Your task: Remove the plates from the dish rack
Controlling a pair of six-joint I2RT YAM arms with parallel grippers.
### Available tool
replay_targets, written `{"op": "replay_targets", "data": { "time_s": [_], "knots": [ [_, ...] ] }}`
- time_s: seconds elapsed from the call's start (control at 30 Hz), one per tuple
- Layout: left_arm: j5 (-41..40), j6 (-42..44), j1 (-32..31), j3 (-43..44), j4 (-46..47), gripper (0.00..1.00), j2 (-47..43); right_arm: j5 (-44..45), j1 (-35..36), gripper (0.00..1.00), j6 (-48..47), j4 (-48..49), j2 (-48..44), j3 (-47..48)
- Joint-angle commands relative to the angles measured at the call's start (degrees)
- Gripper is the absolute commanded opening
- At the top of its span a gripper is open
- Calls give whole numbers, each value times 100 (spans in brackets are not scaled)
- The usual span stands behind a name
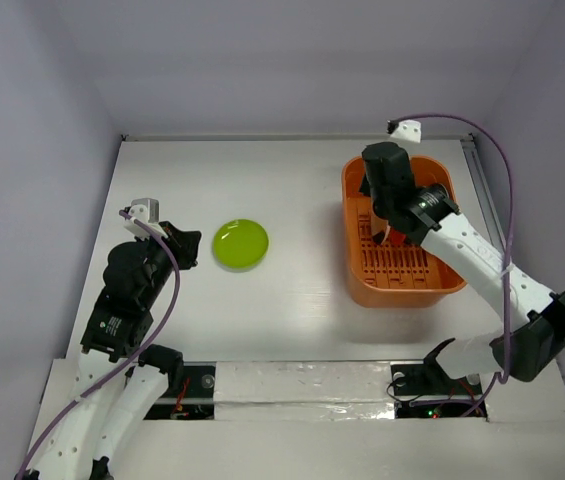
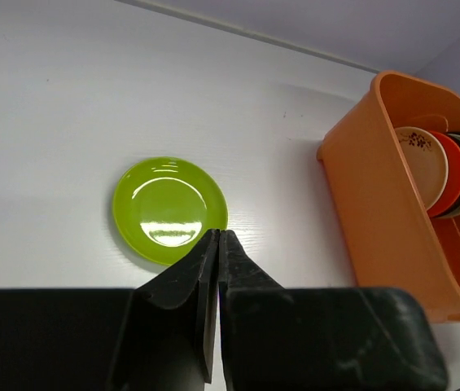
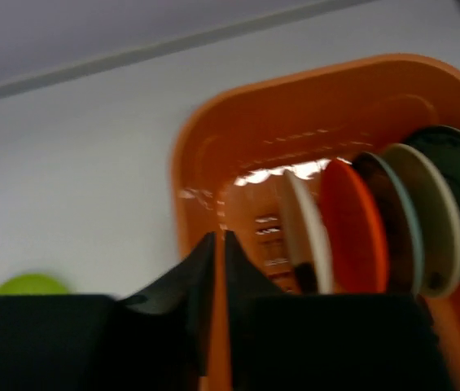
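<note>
Toward three o'clock on the table [image 1: 302, 180], the orange dish rack [image 1: 402, 293] holds a row of plates [image 3: 352, 228] standing on edge, close together. A lime green plate [image 1: 240, 244] lies flat near nine o'clock. The right gripper [image 3: 219, 240] hangs over the rack and the left gripper [image 2: 217, 238] sits near the green plate, both pressed together and empty. The plates look light, rigid, glossy, likely slippery and chippable, so pinch an exposed upper rim.

Left gripper [image 2: 217, 238] sits at the near left, jaws pressed together; right gripper [image 3: 219, 239] (likewise closed) reaches toward the far right.
</note>
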Motion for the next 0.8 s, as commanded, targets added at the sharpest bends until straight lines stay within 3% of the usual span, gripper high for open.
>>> {"op": "replay_targets", "data": {
  "time_s": [0.0,0.07,0.13,0.53,0.77],
  "knots": [
    [22,13,-37,-3,186,1,39,249,-467,26,-99,-642,26,-562],
    [-4,-4,-37,6,177,9,30,336,-530,45,-126,-686,78,-659],
    [-4,-4,-37,6,168,15,30,284,-583,48,-135,-809,227,-642],
    [4,-13,-37,6,168,21,4,661,-873,46,-126,-854,1106,-712],
    [-13,-13,-37,6,160,21,4,871,-988,28,-301,-782,1423,-563]
  ]
}}
